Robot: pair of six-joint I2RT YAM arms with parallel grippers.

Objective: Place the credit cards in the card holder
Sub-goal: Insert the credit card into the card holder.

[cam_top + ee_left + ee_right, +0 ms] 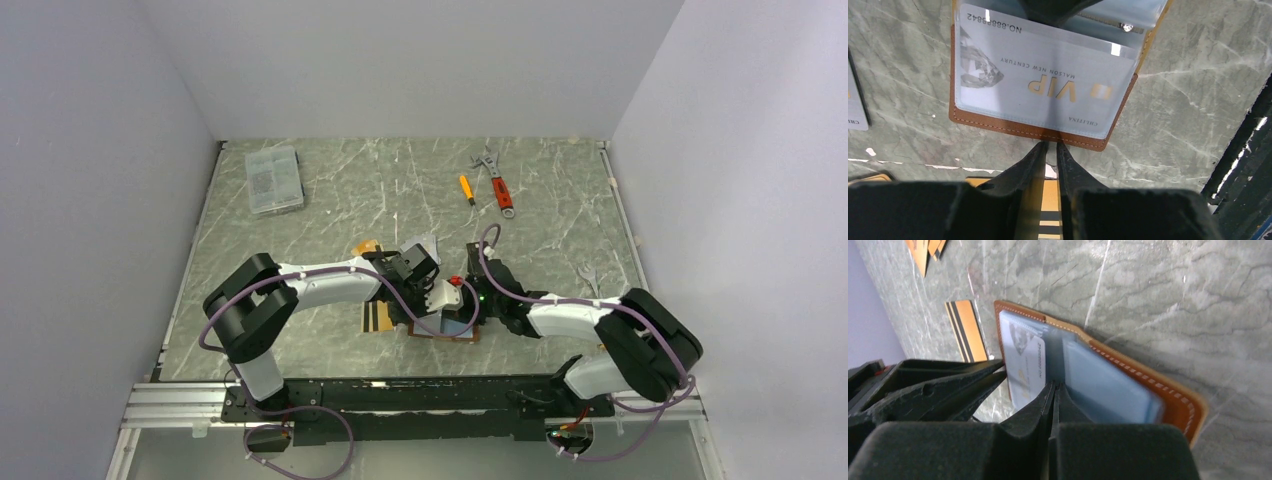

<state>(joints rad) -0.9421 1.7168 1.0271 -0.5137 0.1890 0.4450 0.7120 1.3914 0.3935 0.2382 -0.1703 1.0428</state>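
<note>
The left claw (1050, 145) is seen with its fingers parted by a narrow gap and nothing between them, the tips set at the near stitched edge of the tan-brown leather folding card holder (998, 125). The holder is laid open on the grey marbled counter (1193, 75), and a silver-grey plastic card (1048, 75) printed "VIP" is lodged in its clear sleeve. The right claw (1054, 387) is closed tight, its tips pressed upon the sleeves. Just beside the holder a gold card with black stripes (965, 330) is laid flat; farther off, orange-gold cards (920, 252) are found. At the far side a clear plastic box (273, 180), an orange-handled screwdriver (466, 189) and a red-handled wrench (500, 188) are placed.
</note>
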